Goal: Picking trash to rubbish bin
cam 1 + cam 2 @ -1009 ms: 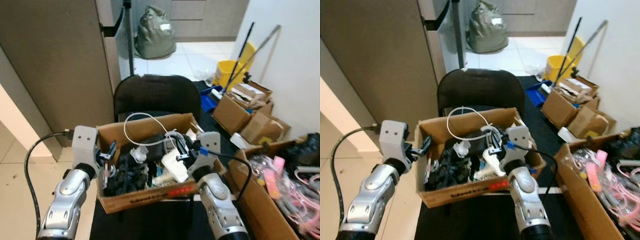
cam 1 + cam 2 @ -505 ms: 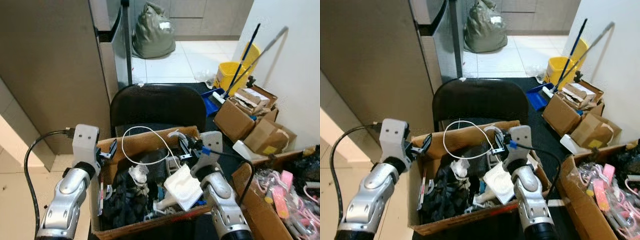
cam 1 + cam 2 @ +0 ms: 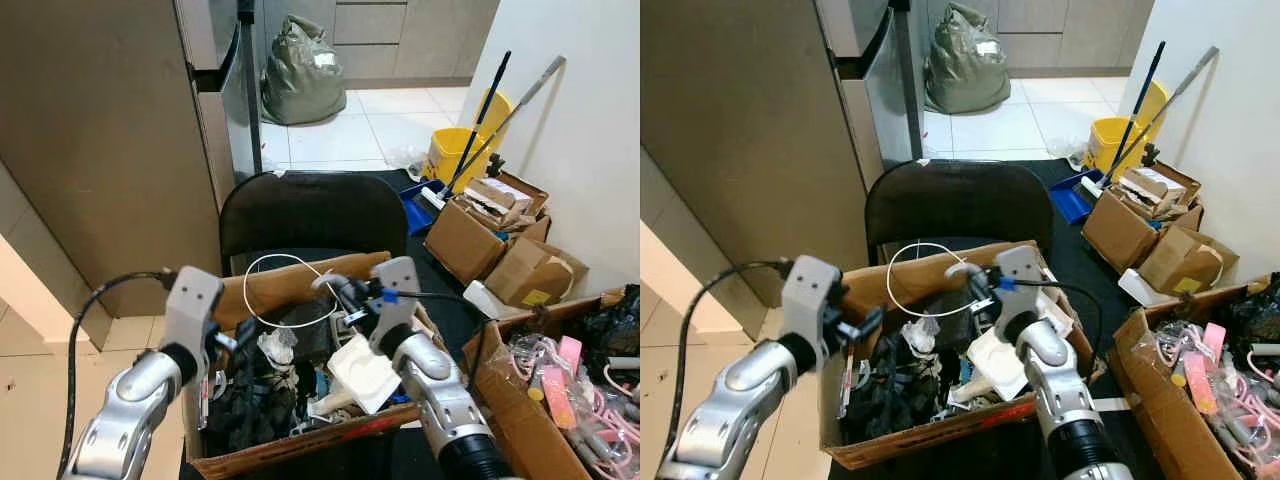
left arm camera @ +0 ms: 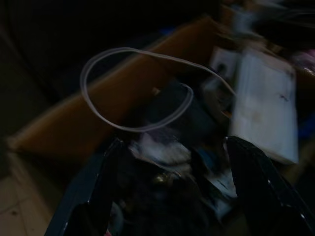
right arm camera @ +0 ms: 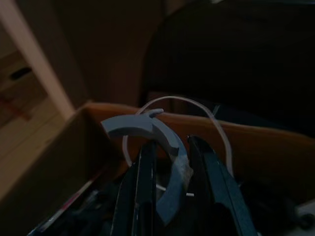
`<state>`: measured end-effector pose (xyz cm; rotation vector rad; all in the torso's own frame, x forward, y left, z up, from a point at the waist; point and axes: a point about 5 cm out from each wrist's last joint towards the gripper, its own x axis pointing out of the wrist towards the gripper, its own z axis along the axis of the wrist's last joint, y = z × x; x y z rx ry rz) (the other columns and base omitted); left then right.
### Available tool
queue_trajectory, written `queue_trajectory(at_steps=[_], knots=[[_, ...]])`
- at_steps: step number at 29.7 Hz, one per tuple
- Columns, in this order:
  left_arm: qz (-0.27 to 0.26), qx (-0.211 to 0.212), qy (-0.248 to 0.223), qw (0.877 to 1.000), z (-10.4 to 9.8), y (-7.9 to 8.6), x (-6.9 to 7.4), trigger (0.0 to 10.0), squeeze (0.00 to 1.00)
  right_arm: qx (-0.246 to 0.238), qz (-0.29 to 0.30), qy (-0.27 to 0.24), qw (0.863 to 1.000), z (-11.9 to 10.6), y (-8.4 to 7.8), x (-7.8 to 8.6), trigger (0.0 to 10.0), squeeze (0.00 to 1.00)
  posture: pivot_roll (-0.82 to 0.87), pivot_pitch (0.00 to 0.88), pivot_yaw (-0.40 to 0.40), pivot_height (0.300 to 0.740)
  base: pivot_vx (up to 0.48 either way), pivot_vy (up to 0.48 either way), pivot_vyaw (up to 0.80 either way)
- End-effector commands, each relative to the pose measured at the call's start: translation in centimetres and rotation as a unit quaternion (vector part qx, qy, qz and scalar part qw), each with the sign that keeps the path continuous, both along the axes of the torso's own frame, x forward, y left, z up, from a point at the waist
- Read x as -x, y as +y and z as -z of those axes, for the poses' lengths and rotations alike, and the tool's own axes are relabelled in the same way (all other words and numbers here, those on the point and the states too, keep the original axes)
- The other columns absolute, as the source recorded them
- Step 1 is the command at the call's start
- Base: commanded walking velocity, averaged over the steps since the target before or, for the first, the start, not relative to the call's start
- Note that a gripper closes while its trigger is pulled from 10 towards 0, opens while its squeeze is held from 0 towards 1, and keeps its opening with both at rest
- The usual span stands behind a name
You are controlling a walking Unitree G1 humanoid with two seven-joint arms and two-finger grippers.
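We see a curved grey plastic piece held up over the cardboard box of junk. It stands up between the fingers, and its top bends over toward the robot's left. Our right gripper pinches it with its fingers close together. Our left gripper hangs over the box with its fingers spread wide, holding nothing. A white wire loop sits in the box.

Curved grey plastic scrap, pinched above our trash box

We see the grey arc-shaped piece clamped in our right claw, mid-frame over the open cardboard box, which brims with dark clutter, a white looped cable and a white slab.
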<state>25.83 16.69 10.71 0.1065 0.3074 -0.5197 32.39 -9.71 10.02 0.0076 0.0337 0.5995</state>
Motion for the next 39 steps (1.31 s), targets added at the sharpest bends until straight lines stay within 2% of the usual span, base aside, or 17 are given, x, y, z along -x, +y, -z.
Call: queue_trajectory(at_steps=[1,3,4,6,9,17,18,19,26,27,28,29,32,34,36,37,39], knots=[[0.028,0.002,0.023,0.999,0.3,-0.2,0.7,10.0,0.00,0.013,-0.031,0.013,0.999,0.3,0.9,0.1,10.0,0.00,0.04,0.108,0.017,0.740,0.000,0.000,0.00],[0.047,0.000,0.039,0.998,0.5,-0.2,1.2,10.0,0.00,0.025,-0.067,0.017,0.997,0.4,1.9,0.1,10.0,0.00,0.04,0.108,0.017,0.740,0.000,0.000,0.00],[0.061,-0.008,0.047,0.997,0.5,-0.1,1.5,10.0,0.00,0.044,-0.106,0.018,0.993,0.5,2.9,0.4,10.0,0.00,0.05,0.109,0.016,0.740,0.000,0.000,0.00],[0.064,-0.010,0.049,0.997,0.5,0.0,1.6,10.0,0.00,0.048,-0.117,0.018,0.992,0.6,3.3,0.5,10.0,0.00,0.06,0.109,0.013,0.740,0.000,0.000,0.00],[0.068,-0.013,0.064,0.996,0.4,0.2,2.0,10.0,0.00,0.050,-0.105,0.015,0.993,0.5,3.8,0.0,10.0,0.00,0.06,0.113,0.012,0.740,0.000,0.000,0.00],[0.081,-0.027,0.092,0.992,0.4,0.7,2.6,10.0,0.00,0.058,-0.100,0.024,0.993,0.7,3.8,-0.3,10.0,0.00,0.06,0.117,0.017,0.740,0.000,0.000,0.00],[0.085,-0.025,0.091,0.992,0.3,0.6,2.6,10.0,0.00,0.044,-0.098,0.030,0.994,0.6,3.7,-0.4,10.0,0.92,0.06,0.118,0.019,0.740,0.000,0.000,0.00],[0.088,-0.024,0.094,0.991,0.3,0.6,2.7,10.0,0.00,0.032,-0.099,0.037,0.994,0.7,3.6,-0.4,10.0,1.00,0.06,0.118,0.019,0.740,0.000,0.000,0.00],[0.087,-0.029,0.093,0.991,0.1,0.6,2.7,10.0,0.00,0.033,-0.081,0.033,0.996,0.6,3.2,-0.7,10.0,1.00,0.06,0.120,0.021,0.740,0.000,0.000,0.00],[0.076,-0.029,0.086,0.993,0.0,0.9,2.5,10.0,0.00,-0.001,-0.063,0.042,0.997,0.2,2.8,-1.1,10.0,0.00,0.06,0.120,0.021,0.740,0.000,0.000,0.00],[0.068,-0.028,0.082,0.994,-0.1,1.0,2.3,10.0,0.00,-0.026,-0.052,0.049,0.997,-0.2,2.5,-1.3,10.0,0.00,0.06,0.120,0.021,0.740,0.000,0.000,0.00],[0.068,-0.028,0.082,0.994,-0.1,1.0,2.3,10.0,0.00,-0.026,-0.052,0.049,0.997,-0.2,2.5,-1.3,10.0,0.00,0.06,0.120,0.021,0.740,0.000,0.000,0.00],[-0.037,-0.042,-0.025,0.998,-2.0,2.4,-0.3,10.0,0.00,-0.046,0.031,0.019,0.998,-1.4,0.3,-2.4,10.0,0.00,0.06,0.123,0.017,0.740,0.000,0.000,0.00],[-0.147,-0.025,-0.081,0.985,-3.6,4.0,-2.2,10.0,0.00,-0.069,0.112,0.011,0.991,-1.8,-1.5,-2.9,10.0,0.00,0.06,0.126,0.015,0.740,0.000,0.000,0.00],[-0.234,-0.028,-0.140,0.962,-5.3,5.7,-3.3,10.0,0.00,-0.116,0.193,0.002,0.974,-2.4,-3.1,-2.9,10.0,0.00,0.05,0.124,0.021,0.740,0.000,0.000,0.00],[-0.250,-0.031,-0.154,0.955,-5.6,6.1,-3.4,10.0,0.00,-0.127,0.210,0.000,0.969,-2.5,-3.4,-2.8,10.0,0.00,0.05,0.124,0.021,0.740,0.000,0.000,0.00],[-0.242,-0.039,-0.136,0.960,-5.3,5.8,-3.6,10.0,0.00,-0.111,0.225,-0.023,0.968,-2.7,-3.8,-2.3,10.0,0.00,0.05,0.123,0.024,0.740,0.000,0.000,0.00]])
